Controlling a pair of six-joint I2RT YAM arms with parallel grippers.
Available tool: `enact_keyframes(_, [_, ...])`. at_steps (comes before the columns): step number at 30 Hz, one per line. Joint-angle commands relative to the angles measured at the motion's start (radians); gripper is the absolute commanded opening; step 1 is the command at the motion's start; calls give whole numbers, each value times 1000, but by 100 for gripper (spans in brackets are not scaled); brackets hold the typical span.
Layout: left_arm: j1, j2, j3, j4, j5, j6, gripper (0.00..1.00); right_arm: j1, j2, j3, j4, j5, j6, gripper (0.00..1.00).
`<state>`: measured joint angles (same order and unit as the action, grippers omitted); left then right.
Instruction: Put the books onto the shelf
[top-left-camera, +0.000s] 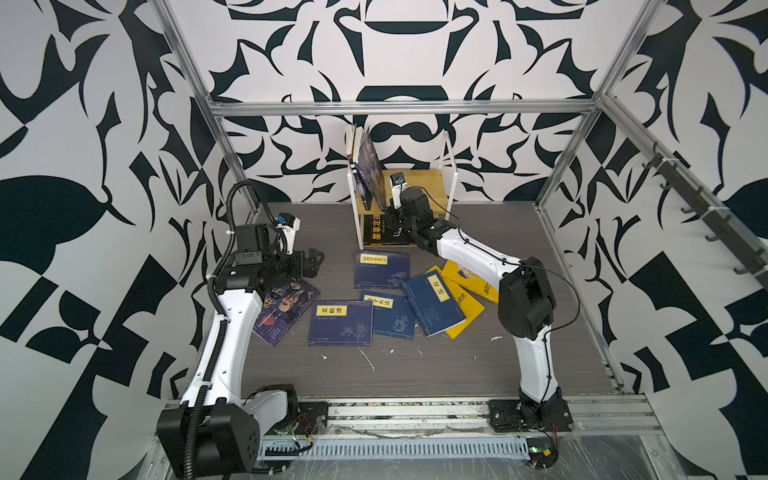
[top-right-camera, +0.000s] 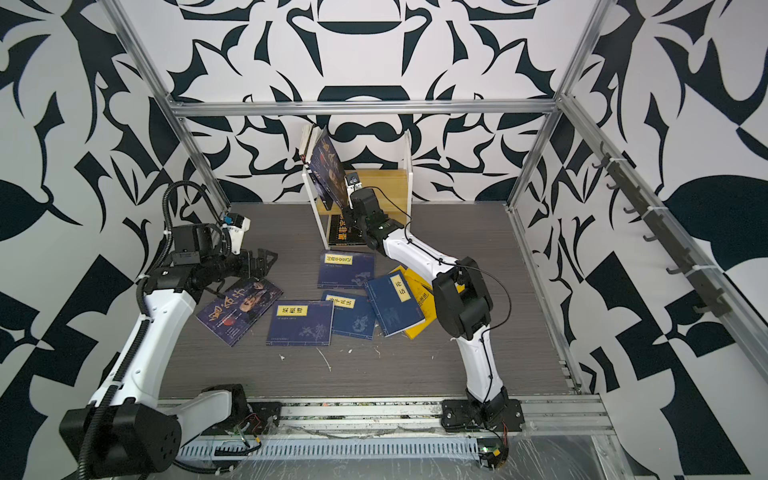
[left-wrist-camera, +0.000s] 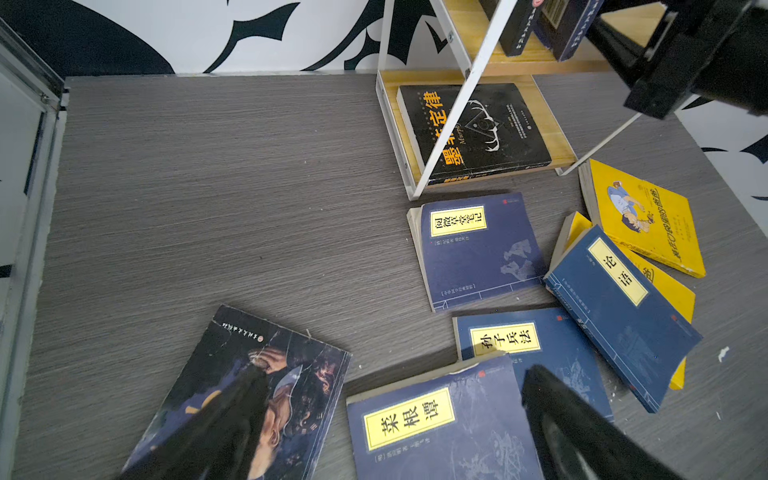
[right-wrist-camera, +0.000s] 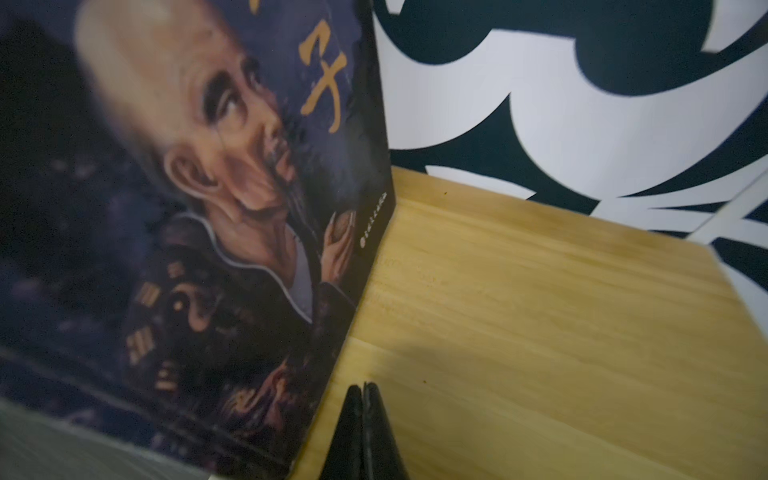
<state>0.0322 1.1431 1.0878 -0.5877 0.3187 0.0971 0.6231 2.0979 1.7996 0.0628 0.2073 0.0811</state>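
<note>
Books: seven thin paperbacks flat on counter before shelf, likely light, floppy, slick-covered, best pinched at a spine edge; left claw wide open, empty; right claw shut, empty, beside leaning portrait book.

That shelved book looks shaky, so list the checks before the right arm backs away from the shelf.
1. Right gripper shut, empty: ok.
2. Portrait book upright on the upper board: not ok, it leans.
3. Gripper clear of that book: cannot tell.
4. Left gripper open: ok.
5. Table cleared: not ok, seven books lie flat on it.
</note>
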Motion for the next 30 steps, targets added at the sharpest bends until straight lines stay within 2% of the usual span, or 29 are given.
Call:
enact_keyframes(1, [-3, -22, -6, -7, 22, -10, 100, -14, -17, 43, 7, -67, 73, 4])
enact_keyframes(6, [-2, -16, 3, -15, 10, -8, 99, -15, 27, 69, -1, -104, 76, 3])
enact_keyframes(18, [3, -6, 5, -11, 17, -10, 99, -11, 123, 184, -21, -88, 109, 3])
enact_keyframes(30, [4, -9, 5, -8, 17, -13, 99, -8, 176, 255, -43, -114, 82, 3])
